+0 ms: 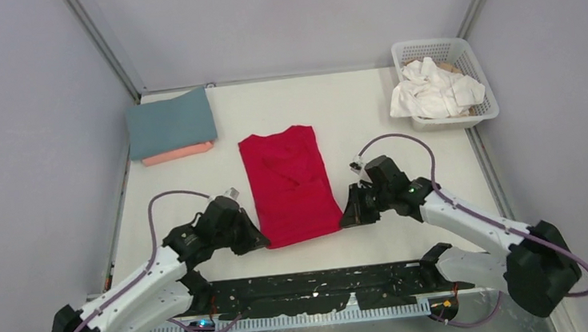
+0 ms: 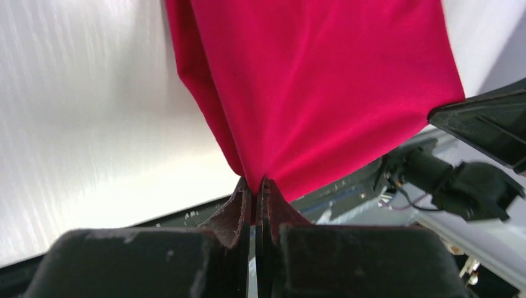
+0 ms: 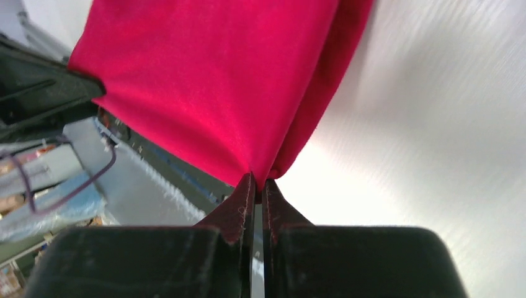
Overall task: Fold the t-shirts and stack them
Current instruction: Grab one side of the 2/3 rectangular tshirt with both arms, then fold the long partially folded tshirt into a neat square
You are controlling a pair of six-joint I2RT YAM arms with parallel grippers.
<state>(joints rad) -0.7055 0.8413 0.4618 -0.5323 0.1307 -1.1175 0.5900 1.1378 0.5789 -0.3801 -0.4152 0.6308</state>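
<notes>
Table (image 1: 366,103) first: a white top with the red t-shirt (image 1: 288,184) lying dead centre, already folded lengthwise into a narrow panel that runs from mid-table toward the arms. At the far left corner sits the finished pile, the blue-grey shirt (image 1: 170,122) folded square on top of the salmon shirt (image 1: 181,152), whose edge peeks out beneath. At the far right, the basket (image 1: 427,43) holds a crumpled heap of white shirts (image 1: 433,89), not yet folded.

Now the action. The left gripper (image 2: 255,186) is clamped tight on the red shirt's near left corner, cloth bunching into the tips, and the right gripper (image 3: 258,181) is pinched just as tight on the near right corner.

By my reading, two shirts are done and the red one is mid-fold. The likely next step is carrying that near edge over to the far end to halve it, then placing it on the pile. The whites in the basket are left to do after that.
</notes>
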